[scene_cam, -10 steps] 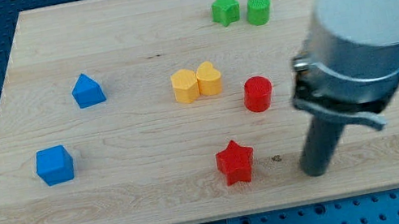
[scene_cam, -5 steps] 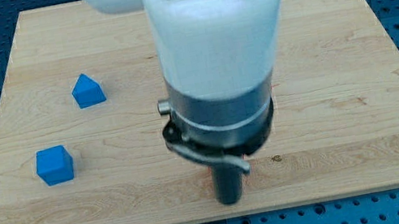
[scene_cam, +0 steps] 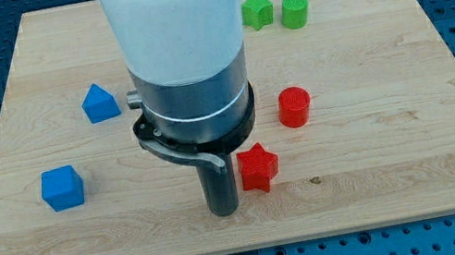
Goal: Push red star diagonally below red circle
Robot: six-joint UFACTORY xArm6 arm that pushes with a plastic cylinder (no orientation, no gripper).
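The arm's tip [scene_cam: 224, 210] sits on the wooden board [scene_cam: 384, 165] touching or just beside the red star [scene_cam: 258, 167], on the star's lower-left as seen in the view. No jaws on this rig, just a plain rod, so nothing to open or close.

The red star lies below and to the view's left of the red circle [scene_cam: 294, 106], near but apart. That reads as already roughly diagonal, so the task looks close to done.

Risks:
- Contact is off the star's centre; a further push toward the upper right could spin it or slide it into the red circle and move the reference.
- The arm body hides the board's middle, so anything under it can't be checked.

The green star [scene_cam: 257, 11], green circle [scene_cam: 294, 11], blue house-shaped block [scene_cam: 99, 103] and blue cube [scene_cam: 62, 188] are well clear.
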